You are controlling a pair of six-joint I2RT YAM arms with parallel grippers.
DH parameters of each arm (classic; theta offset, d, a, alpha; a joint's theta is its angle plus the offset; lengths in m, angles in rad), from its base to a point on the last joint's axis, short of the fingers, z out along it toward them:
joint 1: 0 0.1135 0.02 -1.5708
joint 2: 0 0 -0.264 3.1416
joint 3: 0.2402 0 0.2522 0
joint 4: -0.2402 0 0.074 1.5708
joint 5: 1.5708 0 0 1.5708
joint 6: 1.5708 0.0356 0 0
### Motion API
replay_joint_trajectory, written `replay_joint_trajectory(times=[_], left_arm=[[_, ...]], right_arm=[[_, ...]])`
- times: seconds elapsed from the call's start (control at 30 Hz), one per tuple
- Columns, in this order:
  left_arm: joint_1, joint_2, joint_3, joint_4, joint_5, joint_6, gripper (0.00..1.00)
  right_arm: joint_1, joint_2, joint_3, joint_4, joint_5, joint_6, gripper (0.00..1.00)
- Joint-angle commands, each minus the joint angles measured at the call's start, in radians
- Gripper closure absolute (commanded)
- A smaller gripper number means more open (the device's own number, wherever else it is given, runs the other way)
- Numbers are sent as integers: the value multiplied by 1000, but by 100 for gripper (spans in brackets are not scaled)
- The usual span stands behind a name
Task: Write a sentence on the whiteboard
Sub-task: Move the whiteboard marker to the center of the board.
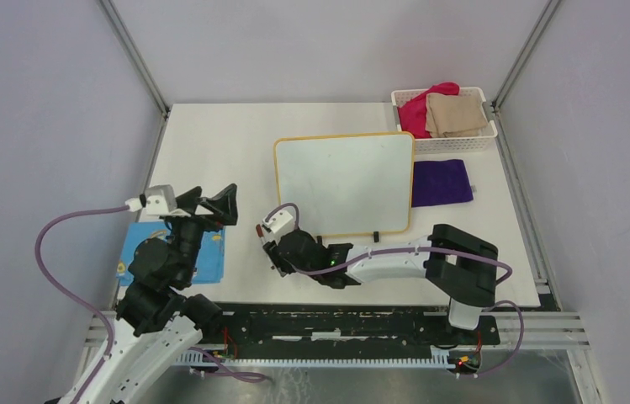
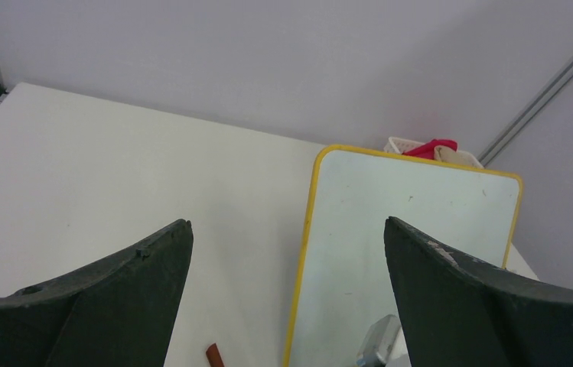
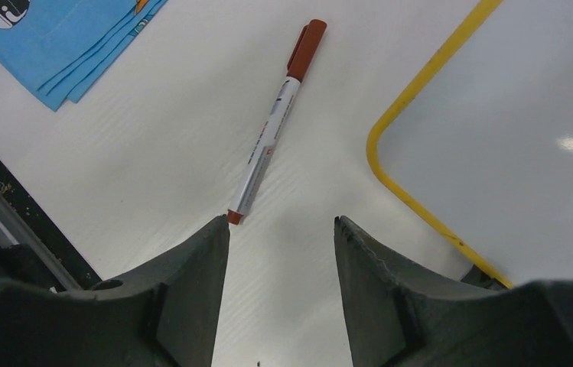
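Whiteboard (image 1: 345,183) flat on table (image 1: 219,143); red-capped marker (image 3: 274,122) near its corner, just ahead of parted right tool (image 3: 281,229); left tool (image 2: 289,237) spread wide, empty.

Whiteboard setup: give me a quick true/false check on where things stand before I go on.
1. The whiteboard is blank. True.
2. The right gripper holds the marker. False: it is open, and the marker lies on the table ahead of it.
3. The left gripper is open. True.
4. The purple cloth lies on the whiteboard. False: it lies on the table beside it.
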Motion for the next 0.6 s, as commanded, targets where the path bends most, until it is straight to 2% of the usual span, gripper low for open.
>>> replay_joint_trajectory(times=[0.0,0.2,0.57], left_arm=[[0,-74,-17,66,-43,62,0],[-1,-59,-4,55,-34,48,0],[-1,-59,-8,54,-22,48,0]], right_arm=[[5,61,83,4,-31,19,43],[5,138,176,-39,-67,26,47],[1,283,322,-183,-30,41,51]])
